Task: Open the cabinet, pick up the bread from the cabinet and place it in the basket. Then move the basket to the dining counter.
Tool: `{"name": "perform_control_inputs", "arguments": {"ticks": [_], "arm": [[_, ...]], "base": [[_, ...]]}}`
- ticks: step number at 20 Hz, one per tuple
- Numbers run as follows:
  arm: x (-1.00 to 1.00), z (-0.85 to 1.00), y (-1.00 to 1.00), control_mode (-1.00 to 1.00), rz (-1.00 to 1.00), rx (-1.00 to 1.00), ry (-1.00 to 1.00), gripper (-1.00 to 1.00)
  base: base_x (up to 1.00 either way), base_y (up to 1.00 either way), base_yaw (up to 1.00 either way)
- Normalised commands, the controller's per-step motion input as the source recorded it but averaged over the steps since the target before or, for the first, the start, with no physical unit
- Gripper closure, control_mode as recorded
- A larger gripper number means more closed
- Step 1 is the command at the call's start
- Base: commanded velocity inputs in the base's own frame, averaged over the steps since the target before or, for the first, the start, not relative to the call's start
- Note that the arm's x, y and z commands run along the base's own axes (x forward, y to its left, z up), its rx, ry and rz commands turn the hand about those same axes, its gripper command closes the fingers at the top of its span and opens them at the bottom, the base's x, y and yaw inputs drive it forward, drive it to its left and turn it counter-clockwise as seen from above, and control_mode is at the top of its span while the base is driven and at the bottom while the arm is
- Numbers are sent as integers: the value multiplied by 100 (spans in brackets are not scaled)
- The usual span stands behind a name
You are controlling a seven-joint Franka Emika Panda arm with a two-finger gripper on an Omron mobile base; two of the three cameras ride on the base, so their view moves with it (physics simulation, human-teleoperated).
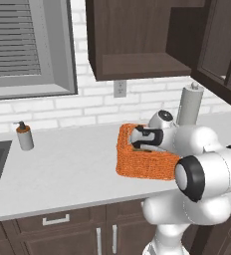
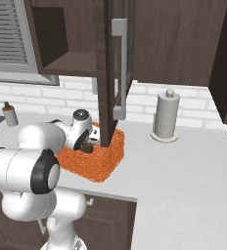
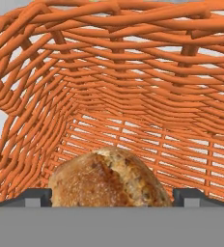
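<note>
Bread (image 3: 109,176) sits low in the middle of our hand view, down inside the orange basket (image 3: 133,82), with the woven walls curving up all around it. Our two fingertips (image 3: 34,197) stand wide apart on either side of the loaf, and we'd say the gripper (image 3: 111,198) is closed on it, holding it. In the left base view the basket (image 1: 142,164) is mid-frame on the grey worktop (image 1: 67,169) and the hand dips into it. Cabinet (image 1: 137,37) hangs open in the upper part of the frame, paper towel roll (image 1: 189,104) to the right.
</note>
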Motion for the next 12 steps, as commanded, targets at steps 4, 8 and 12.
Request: {"name": "perform_control_inputs", "arguments": {"ticks": [4, 8, 12], "arm": [[-16, 23, -4, -100, -1, 0, 0, -100], [-2, 37, -1, -100, 0, 0, -1, -100], [-27, 69, 0, -100, 0, 0, -4, -100]], "base": [[0, 0, 0], [0, 0, 0], [0, 0, 0]]}}
